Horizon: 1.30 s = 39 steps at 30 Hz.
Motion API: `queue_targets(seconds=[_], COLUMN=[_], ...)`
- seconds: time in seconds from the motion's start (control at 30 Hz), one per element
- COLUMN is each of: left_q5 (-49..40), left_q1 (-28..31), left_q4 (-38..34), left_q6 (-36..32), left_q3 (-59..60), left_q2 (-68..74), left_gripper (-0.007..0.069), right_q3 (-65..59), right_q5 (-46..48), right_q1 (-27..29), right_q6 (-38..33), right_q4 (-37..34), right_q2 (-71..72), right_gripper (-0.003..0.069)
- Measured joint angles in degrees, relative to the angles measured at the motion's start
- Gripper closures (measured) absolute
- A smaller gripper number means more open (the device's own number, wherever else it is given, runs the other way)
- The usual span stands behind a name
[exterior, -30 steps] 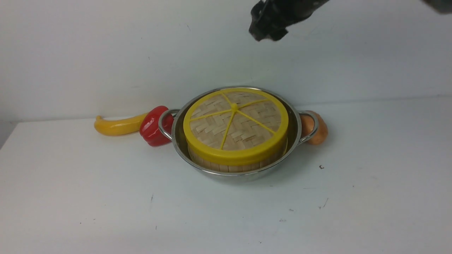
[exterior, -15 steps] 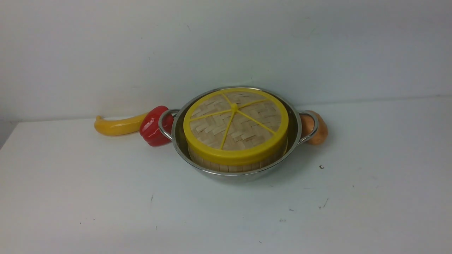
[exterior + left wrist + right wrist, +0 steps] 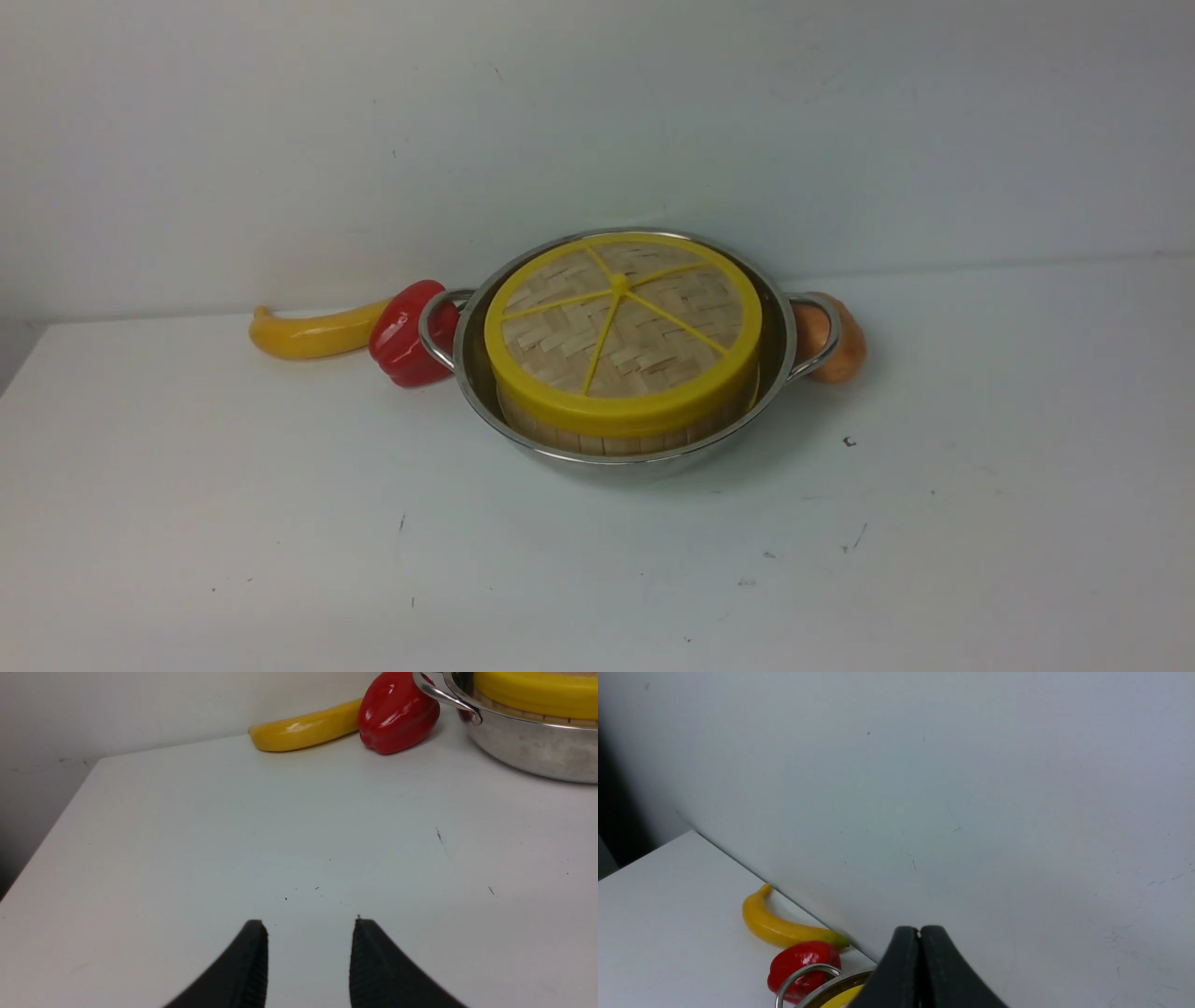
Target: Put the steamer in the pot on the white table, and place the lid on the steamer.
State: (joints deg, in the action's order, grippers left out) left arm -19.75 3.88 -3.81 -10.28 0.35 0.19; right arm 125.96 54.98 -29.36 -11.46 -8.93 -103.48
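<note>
Front view no longer shows the right arm that hung overhead a second ago: lid (image 3: 623, 333) sits on steamer (image 3: 597, 437) inside pot (image 3: 775, 308) on white table (image 3: 280, 523), right gripper (image 3: 919, 938) pressed closed and empty, left gripper (image 3: 308, 933) spread over bare table, so task looks done.

I see a white table (image 3: 280, 523) with a few tiny dark specks on it. The pot (image 3: 644, 457) is shiny silver. The lid (image 3: 623, 336) has a thick yellow rim and thin yellow spokes, and between them the tan strips are woven in a zigzag pattern (like a little basket). Under it, the steamer (image 3: 607, 442) shows pale tan wood. The banana (image 3: 313, 332) is yellow, and the pepper (image 3: 403, 338) is bright shiny red. A round thing (image 3: 845, 347) behind the far handle is orange-brown. My left gripper (image 3: 309, 933) and right gripper (image 3: 919, 938) are both black.
</note>
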Motion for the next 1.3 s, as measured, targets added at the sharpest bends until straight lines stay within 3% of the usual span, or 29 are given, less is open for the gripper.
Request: queue_targets(seconds=[0.2, 0.3, 0.63, 0.73, 0.83, 1.07, 1.3], left_q5=[0.00, 0.00, 0.00, 0.00, 0.00, 0.00, 0.00], left_q1=[0.00, 0.00, 0.00, 0.00, 0.00, 0.00, 0.00], left_q4=[0.00, 0.00, 0.00, 0.00, 0.00, 0.00, 0.00], left_q6=[0.00, 0.00, 0.00, 0.00, 0.00, 0.00, 0.00], left_q3=[0.00, 0.00, 0.00, 0.00, 0.00, 0.00, 0.00], left_q2=[0.00, 0.00, 0.00, 0.00, 0.00, 0.00, 0.00], left_gripper=[0.0383, 0.0383, 0.0383, 0.0383, 0.0383, 0.0383, 0.0383], right_q3=[-15.02, -26.46, -57.80, -67.64, -77.45, -99.08, -114.74], right_q5=[-1.37, -3.95, -8.15, -13.48, -20.33, -36.13, -40.09], right_q1=[0.44, 3.23, 25.63, 34.98, 39.51, 39.53, 36.86], right_q6=[0.00, 0.13, 6.04, 7.15, 7.30, 7.30, 7.30], right_q4=[1.86, 3.49, 1.45, 1.21, 1.40, 4.89, 5.92], right_q2=[13.81, 24.60, 50.28, 58.32, 65.57, 81.86, 96.45], right_gripper=[0.0616, 0.0604, 0.0580, 0.0571, 0.0564, 0.0543, 0.0514])
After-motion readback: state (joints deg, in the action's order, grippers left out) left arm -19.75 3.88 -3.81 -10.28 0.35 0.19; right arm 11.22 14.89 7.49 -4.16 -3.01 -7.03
